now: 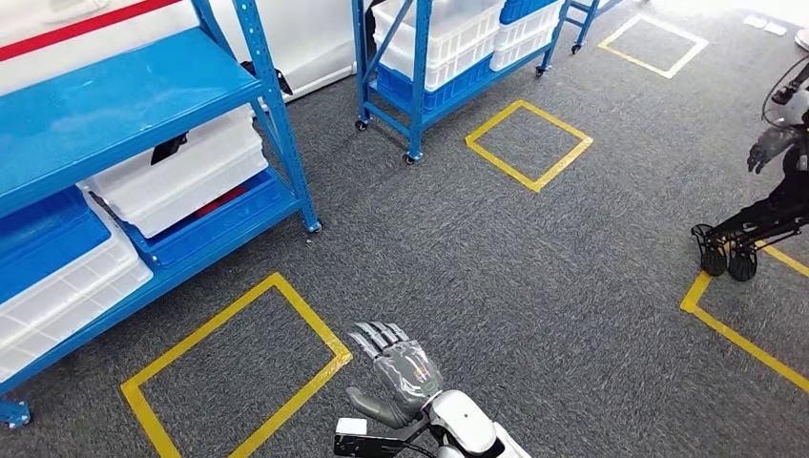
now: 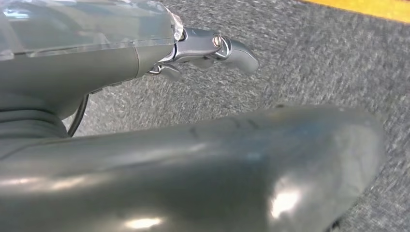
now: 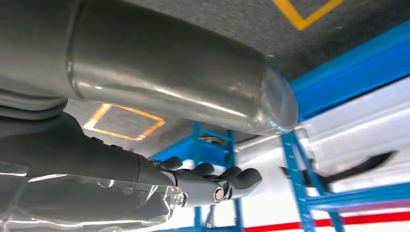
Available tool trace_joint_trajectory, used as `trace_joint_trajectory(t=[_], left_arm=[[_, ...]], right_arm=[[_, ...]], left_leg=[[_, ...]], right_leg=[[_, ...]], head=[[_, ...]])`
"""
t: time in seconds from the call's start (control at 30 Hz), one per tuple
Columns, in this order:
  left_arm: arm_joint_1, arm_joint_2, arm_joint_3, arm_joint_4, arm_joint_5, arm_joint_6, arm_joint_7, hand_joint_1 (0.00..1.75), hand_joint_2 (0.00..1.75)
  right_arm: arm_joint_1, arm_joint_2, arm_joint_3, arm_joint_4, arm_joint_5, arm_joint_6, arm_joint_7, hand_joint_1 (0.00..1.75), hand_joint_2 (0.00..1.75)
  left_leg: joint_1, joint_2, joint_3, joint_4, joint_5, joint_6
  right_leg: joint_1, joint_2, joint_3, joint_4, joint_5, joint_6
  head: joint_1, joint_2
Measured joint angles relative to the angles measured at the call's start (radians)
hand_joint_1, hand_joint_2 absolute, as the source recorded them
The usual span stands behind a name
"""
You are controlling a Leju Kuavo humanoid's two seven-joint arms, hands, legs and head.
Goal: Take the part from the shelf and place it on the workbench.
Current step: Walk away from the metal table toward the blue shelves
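A blue shelf [image 1: 114, 105] stands at the left, with white bins [image 1: 181, 176] on its lower levels. A dark, thin part [image 1: 170, 148] lies on top of one white bin; the right wrist view shows the same dark part [image 3: 358, 166] on a white bin [image 3: 353, 140]. My right hand [image 1: 396, 372] is raised low in the middle of the head view, back towards me, fingers spread and holding nothing, well short of the shelf. Its fingers [image 3: 227, 181] reach out empty in the right wrist view. My left hand [image 2: 212, 48] hangs over the carpet with nothing in it.
A second blue shelf [image 1: 420, 67] on castors with white bins stands at the back. Yellow tape squares [image 1: 238, 372] [image 1: 529, 143] mark the grey carpet. Another robot [image 1: 777, 134] and a dark wheeled frame [image 1: 739, 239] stand at the right edge.
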Motion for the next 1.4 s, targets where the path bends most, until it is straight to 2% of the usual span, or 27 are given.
trace_joint_trajectory(t=[0.03, 0.1, 0.13, 0.17, 0.2, 0.27, 0.3, 0.37, 0.43, 0.5, 0.57, 0.63, 0.67, 0.73, 0.8, 0.83, 0.87, 0.93, 1.0, 1.07, 1.1, 1.13, 1.17, 1.23, 1.3, 1.37, 1.4], left_arm=[[-0.002, 0.000, 0.000, 0.000, 0.001, 0.000, 0.000, 0.00, 0.00], [-0.004, 0.000, 0.001, 0.000, 0.003, 0.000, -0.001, 0.00, 0.00], [-0.003, 0.000, 0.001, 0.000, 0.003, 0.001, -0.001, 0.00, 0.00], [-0.002, 0.000, 0.002, 0.000, 0.003, 0.001, -0.001, 0.00, 0.00], [-0.001, 0.000, 0.003, 0.000, 0.003, 0.001, -0.001, 0.00, 0.00], [-0.001, -0.001, 0.005, 0.000, 0.003, 0.001, -0.001, 0.00, 0.00], [-0.002, -0.002, 0.005, 0.000, 0.003, 0.001, -0.001, 0.00, 0.00], [-0.001, -0.002, 0.007, 0.000, 0.003, 0.001, -0.002, 0.00, 0.00], [0.003, -0.002, 0.008, 0.000, 0.003, 0.001, -0.002, 0.00, 0.00], [0.003, -0.001, 0.009, 0.000, 0.003, 0.001, -0.002, 0.00, 0.00], [-0.002, 0.000, 0.009, 0.000, 0.003, 0.001, -0.002, 0.00, 0.00], [-0.003, 0.000, 0.009, 0.000, 0.003, 0.000, -0.002, 0.00, 0.00], [-0.002, 0.000, 0.009, 0.000, 0.002, 0.000, -0.002, 0.00, 0.00], [0.000, 0.000, 0.009, 0.000, 0.001, -0.001, -0.002, 0.00, 0.00], [-0.003, 0.000, 0.009, 0.000, 0.000, -0.002, -0.002, 0.00, 0.00], [-0.005, 0.000, 0.009, 0.000, 0.000, -0.002, -0.002, 0.00, 0.00], [-0.007, 0.000, 0.009, 0.000, 0.000, -0.003, -0.002, 0.00, 0.00], [-0.005, 0.000, 0.009, 0.000, -0.002, -0.004, -0.002, 0.00, 0.00], [-0.004, 0.000, 0.009, 0.000, -0.003, -0.007, -0.001, 0.00, 0.00], [-0.009, 0.000, 0.009, 0.000, -0.005, -0.010, -0.001, 0.00, 0.00], [-0.011, 0.000, 0.009, 0.000, -0.005, -0.012, 0.000, 0.00, 0.00], [-0.012, 0.000, 0.009, 0.000, -0.006, -0.013, 0.000, 0.00, 0.00], [-0.011, 0.000, 0.009, 0.000, -0.006, -0.014, 0.000, 0.00, 0.00], [-0.010, 0.000, 0.009, 0.000, -0.006, -0.015, 0.000, 0.00, 0.00], [-0.010, 0.000, 0.009, 0.000, -0.006, -0.015, 0.000, 0.00, 0.00], [-0.011, -0.001, 0.009, 0.000, -0.006, -0.016, 0.000, 0.00, 0.00], [-0.010, -0.001, 0.009, 0.000, -0.005, -0.016, 0.000, 0.00, 0.00]], right_arm=[[-0.001, -0.001, 0.000, 0.001, 0.000, 0.000, 0.000, 0.00, 0.00], [0.001, -0.003, 0.001, 0.005, -0.002, 0.000, -0.001, 0.00, 0.00], [0.002, -0.004, 0.002, 0.007, -0.002, 0.000, -0.001, 0.00, 0.00], [0.002, -0.005, 0.002, 0.009, -0.003, 0.000, -0.001, 0.00, 0.00], [0.002, -0.005, 0.003, 0.010, -0.003, 0.000, -0.001, 0.00, 0.00], [0.000, -0.006, 0.004, 0.011, -0.003, 0.000, -0.002, 0.00, 0.00], [0.000, -0.006, 0.004, 0.011, -0.003, 0.000, -0.002, 0.00, 0.00], [-0.001, -0.007, 0.005, 0.011, -0.003, 0.000, -0.003, 0.00, 0.00], [-0.004, -0.006, 0.006, 0.012, -0.003, 0.000, -0.003, 0.00, 0.00], [-0.007, -0.002, 0.007, 0.012, -0.003, 0.000, -0.004, 0.00, 0.00], [-0.006, -0.001, 0.007, 0.012, -0.003, 0.000, -0.004, 0.00, 0.00], [-0.005, -0.002, 0.007, 0.014, -0.003, 0.000, -0.004, 0.00, 0.00], [-0.005, -0.002, 0.007, 0.015, -0.004, 0.000, -0.005, 0.00, 0.00], [-0.006, -0.002, 0.007, 0.015, -0.004, 0.000, -0.006, 0.00, 0.00], [-0.007, -0.003, 0.007, 0.015, -0.005, -0.001, -0.007, 0.00, 0.00], [-0.008, -0.003, 0.007, 0.015, -0.005, -0.001, -0.008, 0.00, 0.00], [-0.008, -0.004, 0.008, 0.015, -0.006, -0.001, -0.008, 0.00, 0.00], [-0.010, -0.003, 0.008, 0.015, -0.006, -0.001, -0.008, 0.00, 0.00], [-0.013, -0.003, 0.009, 0.013, -0.007, -0.002, -0.008, 0.00, 0.00], [-0.012, -0.005, 0.009, 0.012, -0.007, -0.004, -0.005, 0.00, 0.00], [-0.009, -0.007, 0.009, 0.012, -0.007, -0.004, -0.003, 0.00, 0.00], [-0.005, -0.010, 0.009, 0.012, -0.007, -0.004, 0.000, 0.00, 0.00], [-0.002, -0.012, 0.009, 0.012, -0.007, -0.004, 0.002, 0.00, 0.00], [0.000, -0.014, 0.009, 0.011, -0.006, -0.004, 0.003, 0.00, 0.00], [0.000, -0.014, 0.009, 0.009, -0.006, -0.004, 0.004, 0.00, 0.00], [0.002, -0.016, 0.010, 0.008, -0.006, -0.004, 0.004, 0.00, 0.00], [0.002, -0.016, 0.010, 0.007, -0.006, -0.004, 0.005, 0.00, 0.00]], left_leg=[[0.001, -0.011, 0.000, -0.001, 0.002, 0.005], [0.001, -0.038, -0.002, 0.000, 0.002, 0.009], [0.001, -0.053, -0.002, 0.001, 0.002, 0.010], [0.001, -0.069, -0.001, 0.002, 0.002, 0.009], [0.001, -0.086, 0.000, 0.003, 0.001, 0.008], [0.001, -0.115, 0.000, 0.008, -0.001, 0.002], [0.000, -0.128, -0.002, 0.011, -0.003, -0.003], [0.002, -0.149, -0.009, 0.013, -0.003, -0.016], [0.005, -0.154, -0.015, 0.013, -0.003, -0.029], [0.003, -0.101, -0.034, 0.052, -0.028, -0.037], [0.003, -0.041, -0.091, 0.169, -0.089, -0.045], [0.007, -0.026, -0.149, 0.283, -0.129, -0.052], [0.008, -0.023, -0.155, 0.294, -0.123, -0.055], [0.009, -0.004, -0.103, 0.198, -0.063, -0.055], [0.003, 0.039, -0.032, 0.065, -0.014, -0.043], [-0.001, 0.051, -0.015, 0.030, -0.006, -0.035], [-0.005, 0.052, -0.011, 0.019, -0.007, -0.027], [-0.004, 0.027, -0.012, 0.015, -0.003, -0.014], [0.001, 0.004, -0.009, 0.007, 0.003, -0.002], [0.003, -0.019, -0.008, 0.003, 0.007, 0.006], [0.003, -0.033, -0.009, 0.003, 0.008, 0.009], [0.003, -0.049, -0.010, 0.004, 0.008, 0.010], [0.002, -0.064, -0.010, 0.005, 0.008, 0.010], [0.002, -0.095, -0.009, 0.009, 0.007, 0.008], [0.002, -0.122, -0.012, 0.017, 0.004, 0.001], [0.003, -0.144, -0.020, 0.020, 0.004, -0.011], [0.003, -0.154, -0.023, 0.019, 0.006, -0.018]], right_leg=[[-0.003, 0.036, -0.027, 0.058, -0.031, 0.003], [-0.005, 0.072, -0.098, 0.192, -0.083, 0.006], [-0.005, 0.076, -0.122, 0.231, -0.086, 0.007], [-0.006, 0.079, -0.129, 0.231, -0.069, 0.007], [-0.007, 0.084, -0.115, 0.189, -0.033, 0.005], [-0.010, 0.123, -0.060, 0.052, 0.042, 0.001], [-0.012, 0.143, -0.039, 0.000, 0.064, -0.001], [-0.010, 0.158, -0.026, -0.035, 0.070, -0.005], [-0.009, 0.135, -0.023, -0.041, 0.074, -0.015], [-0.012, 0.108, -0.015, -0.053, 0.078, -0.030], [-0.010, 0.077, -0.010, -0.057, 0.075, -0.039], [-0.007, 0.044, -0.009, -0.056, 0.071, -0.040], [-0.006, 0.029, -0.008, -0.056, 0.069, -0.040], [-0.006, 0.002, -0.003, -0.053, 0.062, -0.035], [-0.002, -0.022, 0.005, -0.049, 0.053, -0.027], [0.001, -0.032, 0.007, -0.048, 0.050, -0.022], [0.003, -0.041, 0.009, -0.048, 0.048, -0.018], [0.003, -0.055, 0.014, -0.049, 0.045, -0.007], [-0.002, -0.020, 0.008, -0.023, 0.022, 0.004], [-0.006, 0.045, -0.042, 0.085, -0.037, 0.009], [-0.007, 0.063, -0.078, 0.155, -0.066, 0.010], [-0.007, 0.072, -0.108, 0.209, -0.081, 0.010], [-0.006, 0.076, -0.123, 0.229, -0.075, 0.010], [-0.007, 0.088, -0.096, 0.153, -0.010, 0.005], [-0.010, 0.137, -0.041, 0.022, 0.051, -0.001], [-0.010, 0.167, -0.020, -0.032, 0.067, -0.004], [-0.008, 0.160, -0.020, -0.034, 0.068, -0.006]], head=[[0.000, 0.000], [0.000, 0.000], [0.000, 0.000], [0.000, 0.000], [0.000, 0.000], [0.000, 0.000], [0.000, 0.000], [0.000, 0.000], [0.000, 0.000], [0.000, 0.000], [0.000, 0.000], [0.000, 0.000], [0.000, 0.000], [0.000, 0.000], [0.000, 0.000], [0.000, 0.000], [0.000, 0.000], [0.000, 0.000], [0.000, 0.000], [0.000, 0.000], [0.000, 0.000], [0.000, 0.000], [0.000, 0.000], [0.000, 0.000], [0.000, 0.000], [0.000, 0.000], [0.000, 0.000]])
